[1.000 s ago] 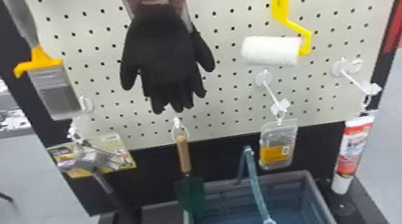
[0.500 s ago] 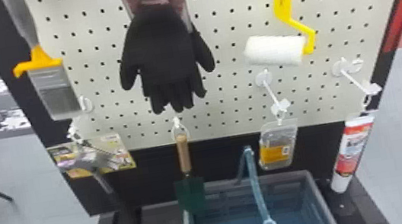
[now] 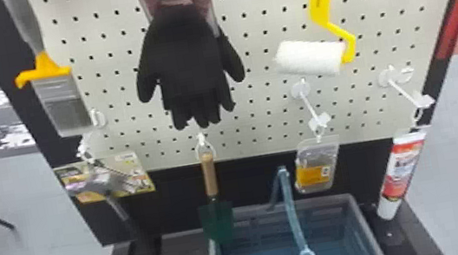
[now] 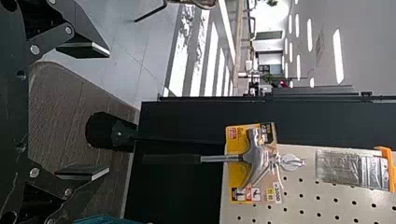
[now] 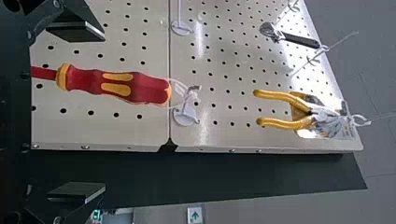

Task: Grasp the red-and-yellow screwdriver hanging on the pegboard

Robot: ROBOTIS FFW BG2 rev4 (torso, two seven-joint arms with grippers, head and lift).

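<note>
The red-and-yellow screwdriver hangs on a white hook of the pegboard, near its right edge in the head view. The right tool stands wide open and grips nothing. In the right wrist view the handle appears between its fingers with room on both sides — the wider gap is toward the board's edge. How far the fingertips are from the handle in depth cannot be told. A panel seam runs close by the handle end; past it, well apart, hang yellow-handled pliers and an adjustable wrench.

The left tool is partly open and holds nothing. Beyond its fingertips a claw hammer hangs near the board's other side edge, with a flat paintbrush nearby.
</note>
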